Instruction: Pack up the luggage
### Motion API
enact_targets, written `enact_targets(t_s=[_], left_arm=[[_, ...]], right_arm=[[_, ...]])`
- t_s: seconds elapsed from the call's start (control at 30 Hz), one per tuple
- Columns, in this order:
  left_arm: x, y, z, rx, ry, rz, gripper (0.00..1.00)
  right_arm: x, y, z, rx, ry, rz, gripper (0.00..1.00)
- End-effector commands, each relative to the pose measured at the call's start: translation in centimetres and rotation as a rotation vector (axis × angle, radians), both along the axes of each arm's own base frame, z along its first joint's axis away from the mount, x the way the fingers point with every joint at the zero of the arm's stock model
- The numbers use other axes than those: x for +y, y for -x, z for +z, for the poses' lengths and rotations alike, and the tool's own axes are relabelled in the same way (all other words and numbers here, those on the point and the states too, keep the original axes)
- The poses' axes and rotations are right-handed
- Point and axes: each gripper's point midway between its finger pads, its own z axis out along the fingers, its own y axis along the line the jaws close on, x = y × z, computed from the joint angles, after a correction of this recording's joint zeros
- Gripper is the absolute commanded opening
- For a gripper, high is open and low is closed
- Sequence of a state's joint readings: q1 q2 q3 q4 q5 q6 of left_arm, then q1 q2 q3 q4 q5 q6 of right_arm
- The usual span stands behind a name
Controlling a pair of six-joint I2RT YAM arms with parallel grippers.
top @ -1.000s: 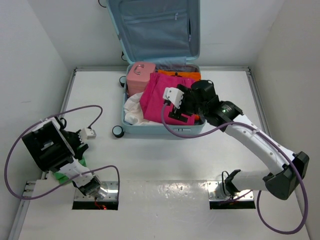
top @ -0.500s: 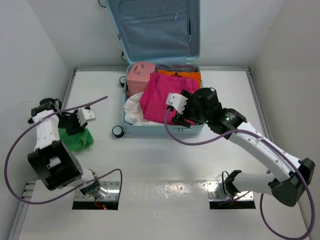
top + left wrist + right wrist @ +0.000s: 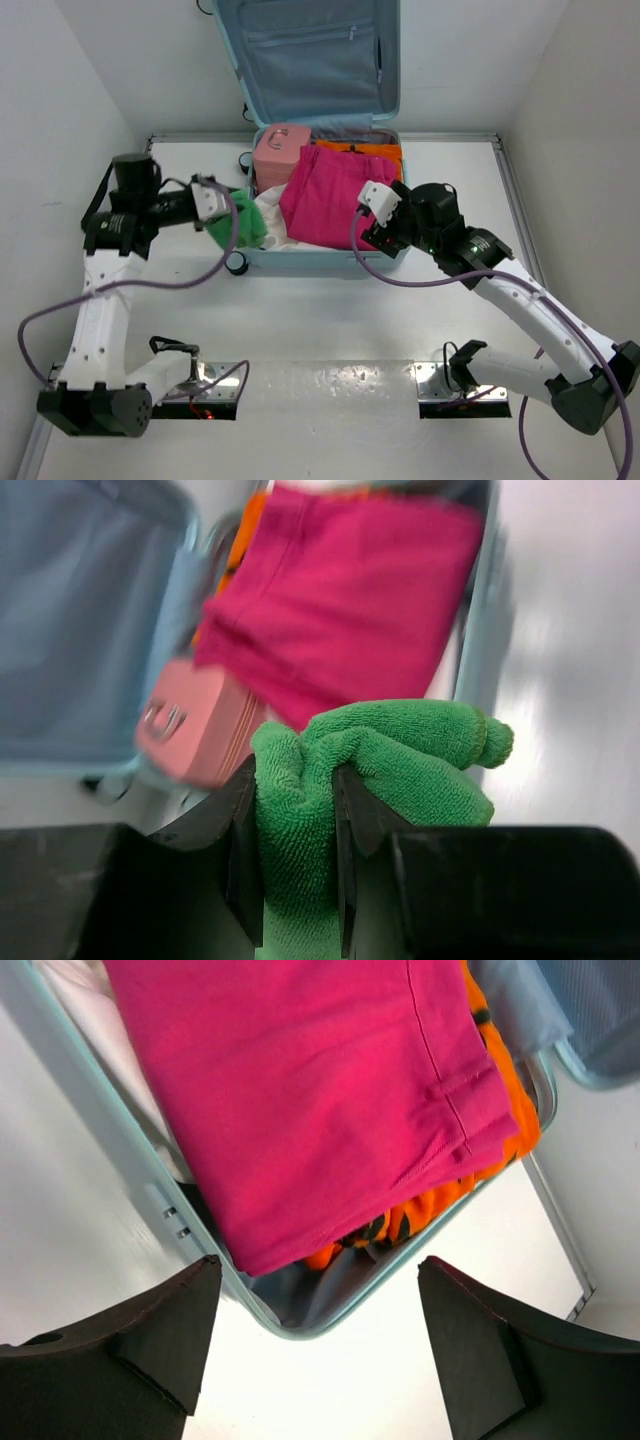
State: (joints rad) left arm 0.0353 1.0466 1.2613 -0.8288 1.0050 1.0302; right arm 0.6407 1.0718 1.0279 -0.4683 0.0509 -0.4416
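The pale aqua luggage (image 3: 322, 261) lies open at the table's back, lid (image 3: 310, 60) up against the wall. In it lie a magenta garment (image 3: 325, 195), an orange garment (image 3: 362, 150), white cloth (image 3: 266, 222) and a pink vanity case (image 3: 278, 152). My left gripper (image 3: 222, 205) is shut on a green towel (image 3: 238, 222) and holds it over the luggage's left rim; the wrist view shows the towel (image 3: 385, 765) pinched between the fingers. My right gripper (image 3: 378, 235) is open and empty above the luggage's near right corner (image 3: 300, 1325), with the magenta garment (image 3: 300, 1090) under it.
The luggage's black wheels (image 3: 235, 263) stick out at its left side. White walls close in the table on the left, right and back. Both arms' purple cables loop over the near table.
My left arm swung from the near left up and right, carrying the green towel to the luggage's left rim. My right gripper shifted slightly right, still over the magenta garment.
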Motion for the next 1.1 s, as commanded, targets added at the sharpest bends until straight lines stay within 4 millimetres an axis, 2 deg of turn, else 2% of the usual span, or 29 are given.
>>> enact_targets(t_s=[0.0, 0.03, 0.1, 0.13, 0.23, 0.3, 0.33, 0.43, 0.47, 0.53, 0.57, 0.6, 0.67, 0.7, 0.73, 0.83, 0.9, 0.93, 1.03, 1.07], left_arm=[[-4.4, -1.6, 3.9, 0.108, 0.206, -0.083, 0.0], [-6.3, -1.2, 4.0, 0.139, 0.218, -0.137, 0.0], [-8.6, -1.5, 3.4, 0.217, 0.239, -0.195, 0.0], [-10.8, -0.7, 3.8, 0.256, 0.264, -0.246, 0.0], [-14.2, -1.2, 4.1, 0.309, 0.319, -0.261, 0.0], [-15.4, -1.9, 3.5, 0.354, 0.344, -0.244, 0.0], [-16.2, -2.9, 2.8, 0.428, 0.374, -0.213, 0.0], [-16.7, -6.3, 0.8, 0.537, 0.404, -0.072, 0.0], [-16.5, -7.9, -1.5, 0.629, 0.403, -0.006, 0.0], [-15.1, -10.8, -3.3, 0.676, 0.42, 0.133, 0.0], [-13.3, -13.0, -5.3, 0.699, 0.431, 0.265, 0.0], [-12.3, -13.8, -5.7, 0.691, 0.432, 0.326, 0.0], [-10.0, -15.4, -8.1, 0.706, 0.417, 0.482, 0.0], [-8.0, -16.7, -10.9, 0.7, 0.367, 0.635, 0.0], [-5.6, -18.3, -11.8, 0.647, 0.352, 0.78, 0.0], [-2.6, -19.2, -15.6, 0.634, 0.27, 0.973, 0.0], [-0.7, -19.3, -18.1, 0.6, 0.138, 1.101, 0.0], [-0.3, -19.0, -20.5, 0.624, 0.055, 1.142, 0.0], [-0.6, -18.9, -21.7, 0.632, 0.004, 1.131, 0.0], [-1.7, -18.3, -22.2, 0.658, 0.0, 1.09, 0.0]], right_arm=[[-0.7, -0.4, 0.6, -0.003, -0.053, -0.055, 0.78], [-0.7, -0.3, 0.3, 0.002, -0.051, -0.046, 0.78], [-1.0, -0.4, -0.4, 0.016, -0.037, -0.053, 0.78], [-1.0, -0.3, -0.4, 0.019, -0.038, -0.047, 0.78], [-1.4, -0.9, -0.8, 0.031, -0.034, -0.063, 0.78], [-1.6, -1.3, -0.7, 0.034, -0.037, -0.076, 0.78], [-1.6, -1.4, -0.8, 0.041, -0.041, -0.074, 0.78], [-2.0, -1.8, -0.9, 0.048, -0.044, -0.091, 0.78], [-2.1, -1.9, -1.0, 0.051, -0.043, -0.096, 0.78], [-2.4, -2.1, -0.9, 0.056, -0.04, -0.107, 0.78], [-2.6, -2.3, -0.9, 0.055, -0.04, -0.114, 0.78], [-2.5, -2.2, -0.8, 0.058, -0.046, -0.098, 0.78], [-2.6, -2.2, -0.9, 0.062, -0.049, -0.097, 0.78], [-3.0, -2.3, -1.0, 0.064, -0.048, -0.104, 0.78], [-3.0, -2.3, -1.1, 0.071, -0.051, -0.099, 0.78], [-3.1, -2.5, -1.0, 0.074, -0.053, -0.101, 0.78], [-3.3, -2.6, -1.1, 0.077, -0.055, -0.101, 0.78], [-3.4, -2.6, -1.1, 0.077, -0.057, -0.099, 0.78], [-3.6, -2.7, -1.0, 0.074, -0.056, -0.1, 0.78], [-3.6, -2.6, -1.1, 0.079, -0.057, -0.104, 0.78]])
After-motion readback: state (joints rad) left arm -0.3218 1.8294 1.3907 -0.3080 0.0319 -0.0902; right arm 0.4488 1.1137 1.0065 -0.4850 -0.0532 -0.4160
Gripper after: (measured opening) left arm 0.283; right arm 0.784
